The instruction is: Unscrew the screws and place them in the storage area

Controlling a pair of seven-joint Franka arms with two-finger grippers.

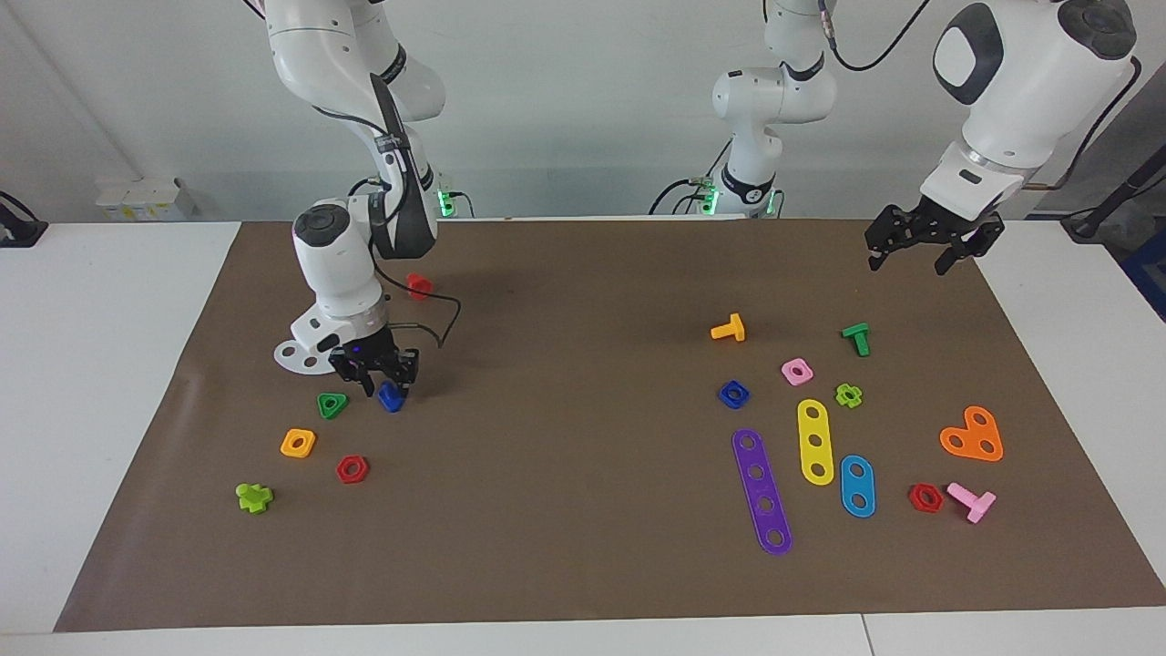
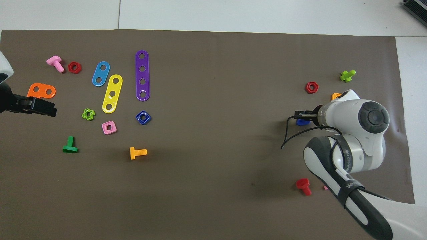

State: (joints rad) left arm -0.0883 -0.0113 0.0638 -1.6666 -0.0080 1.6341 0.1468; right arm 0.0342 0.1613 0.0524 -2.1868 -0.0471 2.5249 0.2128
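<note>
My right gripper (image 1: 383, 381) is down at the brown mat (image 1: 583, 565), at the right arm's end of the table, fingers parted a little around the dark-blue bolt (image 1: 391, 396). The bolt sits on the mat between my fingertips; I cannot tell whether they touch it. In the overhead view the bolt (image 2: 302, 122) peeks out just under the gripper (image 2: 302, 115).

Around the bolt, clock directions as the facing view lies: at nine o'clock, just beside it, a green triangular nut (image 1: 332, 404). At eight o'clock an orange square nut (image 1: 298, 443); at seven o'clock a red hexagonal nut (image 1: 352, 468); farther out at eight o'clock a lime cross-shaped piece (image 1: 253, 497). At twelve o'clock, nearer to the robots, a red bolt (image 1: 418, 286). Nothing lies between these and the bolt.

The matching dark-blue square nut (image 1: 733, 394) lies well apart at three o'clock, toward the left arm's end. Near it lie an orange bolt (image 1: 729, 328), a pink square nut (image 1: 797, 371), a purple strip (image 1: 761, 490), a yellow strip (image 1: 814, 441) and a blue strip (image 1: 856, 486).

My forearm shows some lettering in the overhead view, too slanted to read.

My left gripper (image 1: 925, 257) waits raised over the mat's edge at the left arm's end, fingers wide apart and holding nothing.
</note>
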